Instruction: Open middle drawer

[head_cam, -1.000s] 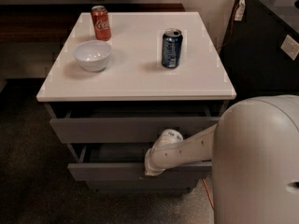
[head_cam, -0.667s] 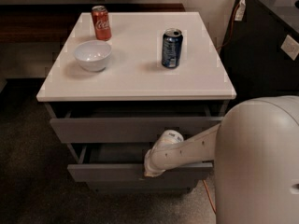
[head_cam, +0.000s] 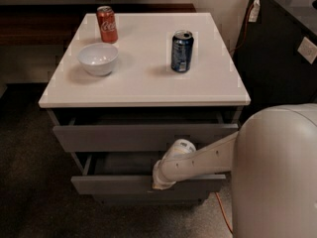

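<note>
Down at the front edge of the middle drawer (head_cam: 114,184), right of centre: the pincer (head_cam: 161,181), on a white arm (head_cam: 203,158) from the right. Drawer pulled partway out, below the top drawer (head_cam: 124,137). On the tabletop (head_cam: 143,86): red can (head_cam: 107,24), white bowl (head_cam: 98,58), blue can (head_cam: 182,51).

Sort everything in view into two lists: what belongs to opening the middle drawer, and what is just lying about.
Belongs to the job: middle drawer, standing partly out; gripper, at its front strip.

Just lying about: red can, white bowl, blue can, all on the cabinet top.
</note>
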Robot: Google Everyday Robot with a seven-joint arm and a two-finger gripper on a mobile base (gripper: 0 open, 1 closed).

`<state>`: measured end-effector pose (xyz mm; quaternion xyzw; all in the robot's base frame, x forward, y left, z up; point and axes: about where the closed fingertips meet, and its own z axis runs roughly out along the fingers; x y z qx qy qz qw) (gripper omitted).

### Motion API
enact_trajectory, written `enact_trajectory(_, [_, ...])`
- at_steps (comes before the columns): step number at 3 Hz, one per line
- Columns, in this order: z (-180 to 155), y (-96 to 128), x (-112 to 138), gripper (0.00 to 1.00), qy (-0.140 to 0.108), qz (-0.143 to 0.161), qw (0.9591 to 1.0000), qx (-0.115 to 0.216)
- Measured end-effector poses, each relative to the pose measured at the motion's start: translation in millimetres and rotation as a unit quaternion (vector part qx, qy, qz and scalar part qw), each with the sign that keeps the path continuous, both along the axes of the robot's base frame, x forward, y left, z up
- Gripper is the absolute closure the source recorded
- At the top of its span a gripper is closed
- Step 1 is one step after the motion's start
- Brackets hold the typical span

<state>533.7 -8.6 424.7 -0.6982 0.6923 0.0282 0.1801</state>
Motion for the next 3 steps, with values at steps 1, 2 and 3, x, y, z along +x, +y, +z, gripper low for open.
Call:
enact_trajectory(1, [0.0, -0.1, 0.0, 1.00, 0.000, 0.000, 1.0000, 0.000])
enact_trajectory(2, [-0.7, 3.7, -8.1, 1.00, 0.008, 0.002, 0.9999, 0.008])
enact_trajectory(3, [-0.8, 1.9, -8.0, 1.00, 0.008, 0.002, 0.9999, 0.008])
